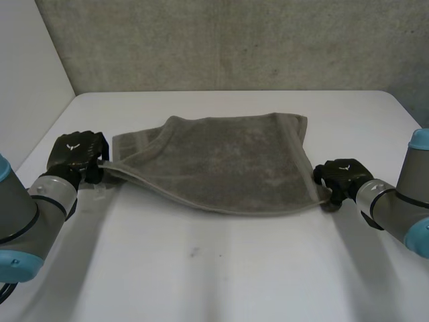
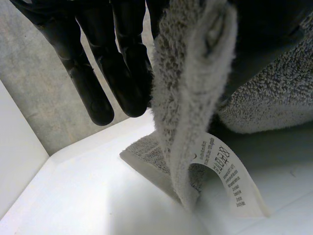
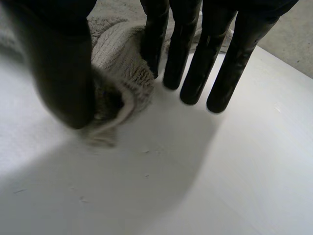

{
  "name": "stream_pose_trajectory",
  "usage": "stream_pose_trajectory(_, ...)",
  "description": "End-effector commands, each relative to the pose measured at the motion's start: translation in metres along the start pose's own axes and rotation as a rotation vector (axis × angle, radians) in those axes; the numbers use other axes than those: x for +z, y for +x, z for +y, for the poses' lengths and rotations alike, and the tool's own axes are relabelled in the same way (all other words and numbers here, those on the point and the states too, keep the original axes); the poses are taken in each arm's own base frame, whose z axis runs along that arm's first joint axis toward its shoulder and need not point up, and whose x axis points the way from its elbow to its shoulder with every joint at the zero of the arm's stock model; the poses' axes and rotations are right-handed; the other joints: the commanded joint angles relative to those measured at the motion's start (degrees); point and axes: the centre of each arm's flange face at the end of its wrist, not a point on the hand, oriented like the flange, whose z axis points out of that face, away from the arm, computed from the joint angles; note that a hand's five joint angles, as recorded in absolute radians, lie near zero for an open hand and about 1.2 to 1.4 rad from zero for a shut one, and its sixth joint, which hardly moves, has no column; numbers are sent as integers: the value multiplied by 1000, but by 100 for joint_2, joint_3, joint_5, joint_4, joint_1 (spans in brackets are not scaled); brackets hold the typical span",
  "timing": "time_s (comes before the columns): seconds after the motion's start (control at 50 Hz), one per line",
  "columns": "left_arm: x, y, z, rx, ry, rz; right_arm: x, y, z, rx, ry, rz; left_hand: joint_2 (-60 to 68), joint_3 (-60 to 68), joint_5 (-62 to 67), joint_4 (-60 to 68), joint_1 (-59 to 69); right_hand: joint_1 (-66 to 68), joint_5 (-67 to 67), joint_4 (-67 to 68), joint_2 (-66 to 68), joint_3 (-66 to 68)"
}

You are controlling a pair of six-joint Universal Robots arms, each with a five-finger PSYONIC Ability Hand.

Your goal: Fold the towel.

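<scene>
Left hand [image 1: 79, 151], right hand [image 1: 342, 176]: towel [image 1: 228, 161] corners

Wide bare bench [image 1: 214, 268] lies open on the near side, between the two arms. The towel [image 1: 221, 164] stretches across the middle from left hand [image 1: 77, 153] to right hand [image 1: 342, 176]; beyond it, a bare strip ends at the grey wall [image 1: 234, 40]

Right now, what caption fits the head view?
The left hand and right hand each pinch a near corner of the grey towel on the white table.
</scene>
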Motion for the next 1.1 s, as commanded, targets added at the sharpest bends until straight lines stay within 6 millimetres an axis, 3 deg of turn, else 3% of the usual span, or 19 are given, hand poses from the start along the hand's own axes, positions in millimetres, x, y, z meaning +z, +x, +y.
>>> stream_pose_trajectory(0.02,0,0,-1,0,3,1,7,13,-6,21,60,54,1016,1026,1100,1018,1132,3407,3414,3431,3433,3429)
stream_pose_trajectory(0.1,-2,0,-4,1,9,0,-4,34,-27,26,124,115,1016,1026,1100,1018,1132,3407,3414,3431,3433,3429)
stream_pose_trajectory(0.14,-6,0,-9,4,18,-1,-25,49,-63,-25,235,175,1016,1026,1100,1018,1132,3407,3414,3431,3433,3429)
stream_pose_trajectory(0.16,-6,0,-9,4,18,-1,-26,49,-63,-25,235,175,1016,1026,1100,1018,1132,3407,3414,3431,3433,3429)
stream_pose_trajectory(0.2,-10,0,-16,10,40,-1,-45,56,-91,-80,309,208,1016,1026,1100,1018,1132,3407,3414,3431,3433,3429)
stream_pose_trajectory(0.24,-13,1,-22,14,55,0,-53,55,-95,-111,309,208,1016,1026,1100,1018,1132,3407,3414,3431,3433,3429)
stream_pose_trajectory(0.38,-31,5,-34,105,63,7,-80,48,-92,-317,206,190,1016,1026,1100,1018,1132,3407,3414,3431,3433,3429)
stream_pose_trajectory(0.48,-50,10,-31,224,19,44,-95,44,-76,-472,57,151,1016,1026,1100,1018,1132,3407,3414,3431,3433,3429)
stream_pose_trajectory(0.58,-82,25,-16,344,-63,167,-132,51,-62,-575,-97,118,1016,1026,1100,1018,1132,3407,3414,3431,3433,3429)
stream_pose_trajectory(0.66,-99,31,-10,369,-118,215,-149,54,-57,-606,-160,101,1016,1026,1100,1018,1132,3407,3414,3431,3433,3429)
stream_pose_trajectory(0.8,-137,36,-15,373,-228,272,-181,49,-60,-699,-191,60,1016,1026,1100,1018,1132,3407,3414,3431,3433,3429)
stream_pose_trajectory(0.98,-136,39,-28,379,-187,277,-180,45,-65,-714,-138,18,1016,1026,1100,1018,1132,3407,3414,3431,3433,3429)
stream_pose_trajectory(1.1,-109,38,-25,383,-152,269,-149,50,-50,-644,-152,-44,1016,1026,1100,1018,1132,3407,3414,3431,3433,3429)
